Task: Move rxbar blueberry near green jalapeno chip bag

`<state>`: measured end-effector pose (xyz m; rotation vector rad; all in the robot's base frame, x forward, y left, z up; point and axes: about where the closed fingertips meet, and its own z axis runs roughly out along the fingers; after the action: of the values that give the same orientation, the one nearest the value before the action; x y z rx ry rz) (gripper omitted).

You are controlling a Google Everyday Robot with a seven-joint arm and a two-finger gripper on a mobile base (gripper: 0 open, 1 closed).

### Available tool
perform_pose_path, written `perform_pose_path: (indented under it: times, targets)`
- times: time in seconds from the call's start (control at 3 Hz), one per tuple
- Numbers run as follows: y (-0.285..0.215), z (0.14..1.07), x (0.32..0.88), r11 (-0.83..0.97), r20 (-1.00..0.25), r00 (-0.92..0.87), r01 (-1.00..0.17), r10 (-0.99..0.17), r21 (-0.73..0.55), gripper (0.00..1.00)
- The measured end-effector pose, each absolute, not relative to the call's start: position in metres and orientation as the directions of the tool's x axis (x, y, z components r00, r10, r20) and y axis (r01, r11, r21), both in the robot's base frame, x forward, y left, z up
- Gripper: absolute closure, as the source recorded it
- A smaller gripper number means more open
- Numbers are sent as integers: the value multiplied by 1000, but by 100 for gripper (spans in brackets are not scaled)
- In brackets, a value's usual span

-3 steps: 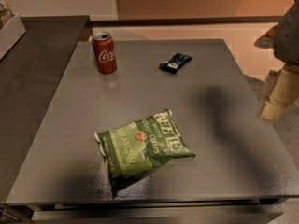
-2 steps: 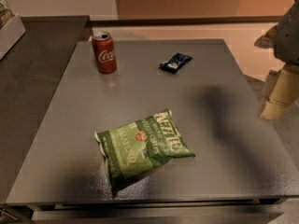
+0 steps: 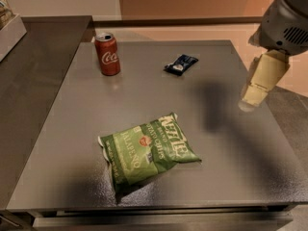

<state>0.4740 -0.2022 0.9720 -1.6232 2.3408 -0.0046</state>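
The rxbar blueberry [image 3: 181, 64], a small dark navy wrapper with a whitish patch, lies flat at the back middle of the grey table [image 3: 240, 143]. The green jalapeno chip bag [image 3: 147, 150], large and crinkled with white lettering, lies near the front middle. My gripper [image 3: 250, 99] hangs from the grey arm at the right, above the table's right side. It is well right of the bar and farther forward, apart from both things and holding nothing that I can see. Its shadow falls on the table to its left.
A red Coca-Cola can [image 3: 107, 54] stands upright at the back left of the table. A darker counter [image 3: 33, 71] adjoins the table on the left, with a white box [image 3: 9, 28] at its far left edge.
My gripper has moved left, from beyond the table's right edge to over it. Its shadow on the table has shifted with it. The bar, bag and can have not moved.
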Motion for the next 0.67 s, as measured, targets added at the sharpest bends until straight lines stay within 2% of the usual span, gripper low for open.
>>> perform_pose_path:
  times: [0.67]
  targets:
    - [-185,956,533,596,-236,-557,-790,-796,-147,0]
